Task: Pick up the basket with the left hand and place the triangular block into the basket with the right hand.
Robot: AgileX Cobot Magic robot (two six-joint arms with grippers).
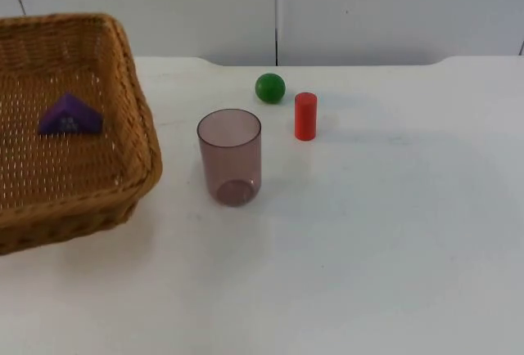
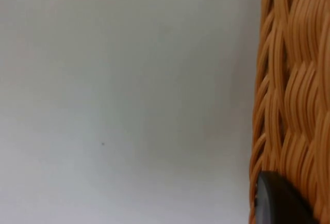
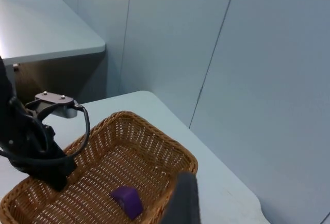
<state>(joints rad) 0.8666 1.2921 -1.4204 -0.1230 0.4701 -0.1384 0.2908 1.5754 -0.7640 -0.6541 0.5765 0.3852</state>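
Resting inside the basket (image 1: 135,138), purple triangular block (image 1: 70,116) delivered. Left gripper (image 3: 49,175) grips the basket's rim; keep it level. Right gripper (image 3: 181,203) waits raised beyond, fingers unreadable.

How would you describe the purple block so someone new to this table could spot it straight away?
Start at the big woven basket at the table's left edge. The purple block lies on its floor. It is the one triangular, purple thing here; the green ball, red cylinder and clear cup all stand outside on the white table.
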